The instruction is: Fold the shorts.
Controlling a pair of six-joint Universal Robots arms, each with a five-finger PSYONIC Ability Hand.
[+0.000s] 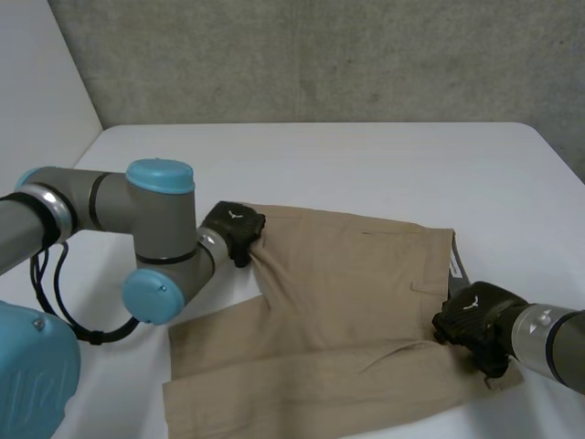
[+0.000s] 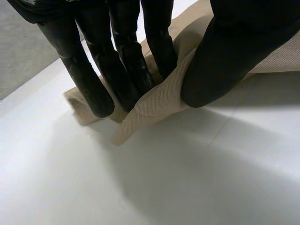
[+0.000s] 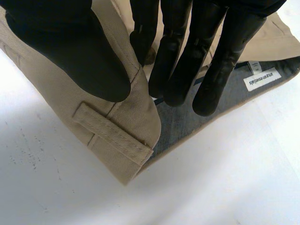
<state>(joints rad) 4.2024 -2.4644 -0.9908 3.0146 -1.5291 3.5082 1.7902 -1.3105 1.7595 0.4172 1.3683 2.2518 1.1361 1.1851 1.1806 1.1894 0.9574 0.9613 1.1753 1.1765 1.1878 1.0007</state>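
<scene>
Presently the left hand [image 1: 233,229] pinches the one pair of shorts [image 1: 347,302] at its 10 o'clock edge. The right hand [image 1: 473,322] pinches the waistband corner at 4 o'clock.

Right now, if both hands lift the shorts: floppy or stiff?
Probably floppy: the shorts bunch where the left hand pinches their edge. The waistband in the right hand looks thicker, likely sags less. Ribbed weave, so probably not slippery.
</scene>
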